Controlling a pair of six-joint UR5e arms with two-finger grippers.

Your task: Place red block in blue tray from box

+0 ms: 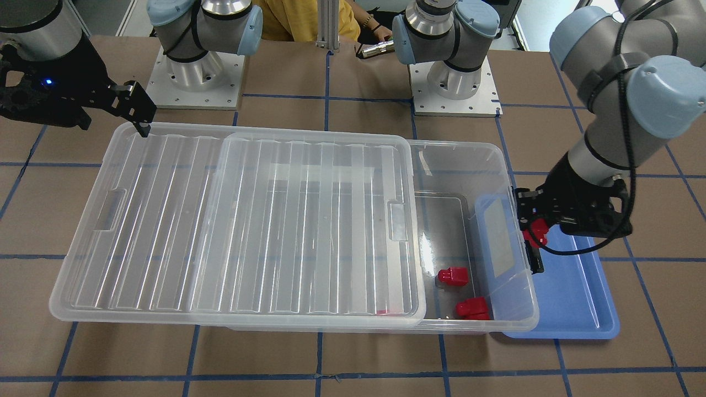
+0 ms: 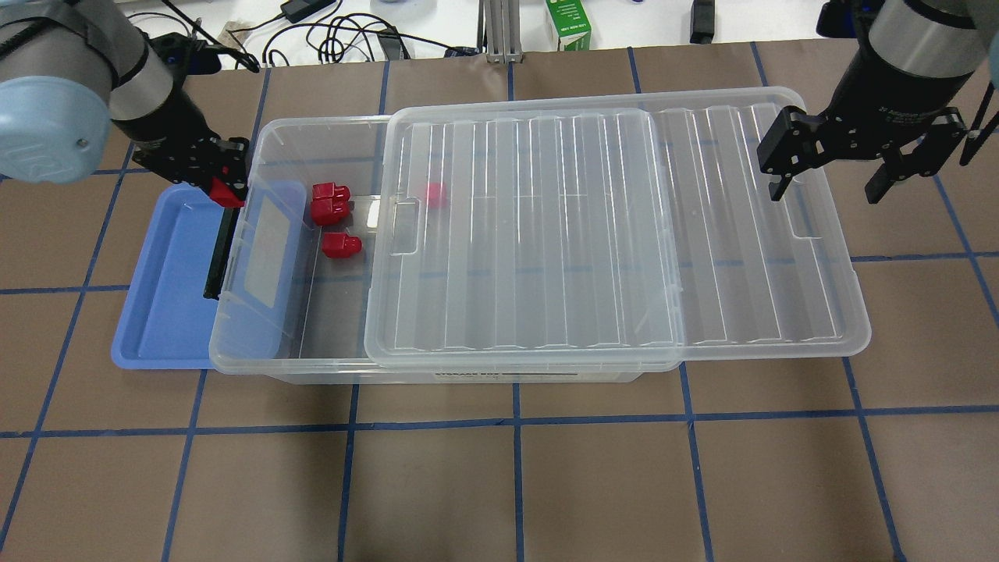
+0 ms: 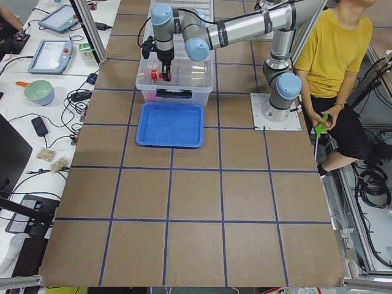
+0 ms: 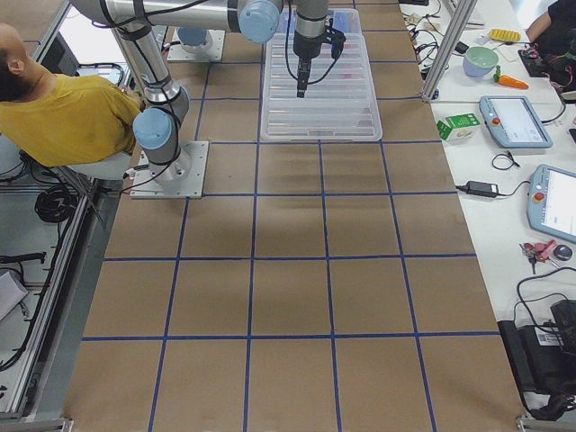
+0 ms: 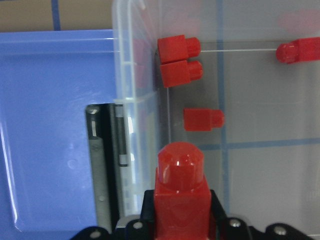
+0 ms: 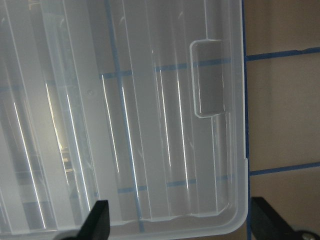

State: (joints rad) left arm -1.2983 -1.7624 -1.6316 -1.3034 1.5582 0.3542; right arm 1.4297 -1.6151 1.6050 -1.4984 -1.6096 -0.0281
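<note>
My left gripper (image 2: 225,186) is shut on a red block (image 5: 181,192), stub pointing away from the wrist. It holds it over the box's (image 2: 312,347) end wall, right beside the blue tray (image 2: 164,289). The held block also shows in the front view (image 1: 538,230). Other red blocks lie on the box floor: two side by side (image 2: 330,201), one alone (image 2: 341,245), one dimly under the lid (image 2: 435,194). The ribbed lid (image 2: 546,234) is slid toward my right, leaving the box's left end uncovered. My right gripper (image 2: 826,191) is open and empty above the lid's far end.
The box's black latch (image 5: 102,165) hangs on the end wall between the tray and the box interior. The tray (image 1: 573,292) holds nothing. A person in yellow (image 3: 331,55) sits behind the robot bases. Cables and a green carton (image 2: 568,23) lie past the table's far edge.
</note>
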